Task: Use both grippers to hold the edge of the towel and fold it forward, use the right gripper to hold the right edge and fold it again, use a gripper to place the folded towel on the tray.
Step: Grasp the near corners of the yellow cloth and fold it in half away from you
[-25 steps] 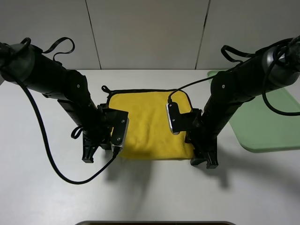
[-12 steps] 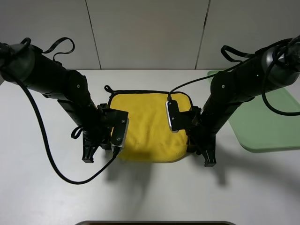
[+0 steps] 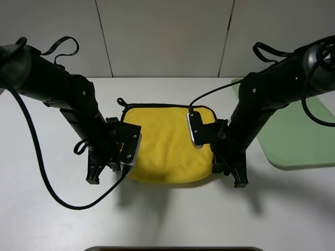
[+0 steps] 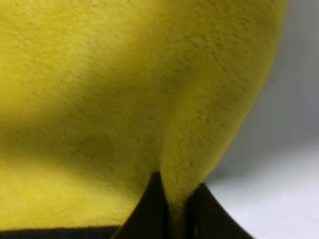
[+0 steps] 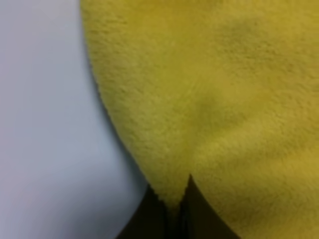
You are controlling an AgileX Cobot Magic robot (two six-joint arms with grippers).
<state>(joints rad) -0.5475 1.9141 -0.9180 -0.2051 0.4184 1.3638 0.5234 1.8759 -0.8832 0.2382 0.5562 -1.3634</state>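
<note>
Nearest, the bare white table [image 3: 167, 219] ran across the front. Just beyond it, the left hand [image 4: 172, 213] was pressed together on the near left corner of the yellow towel [image 3: 165, 141], with a ridge of cloth squeezed between its dark fingers [image 4: 149, 214]. The right hand [image 5: 174, 215] did the same at the near right corner, its tips closed on a fold of the yellow pile. From the high camera, the near edge of the towel curved between the two hands and looked raised a little off the table, with a soft shadow [image 3: 172, 191] under it.

Farther back, the rest of the towel lay flat in the middle of the table, between the two black arms. Its far edge carried a thin black trim [image 3: 157, 104], and a small black loop [image 3: 120, 100] stuck out at the far left corner. To the right, well apart from the towel, the pale green tray [image 3: 298, 141] sat on the table, partly hidden behind the right arm [image 3: 261, 104]. A plain grey wall [image 3: 167, 36] closed off the far side.
</note>
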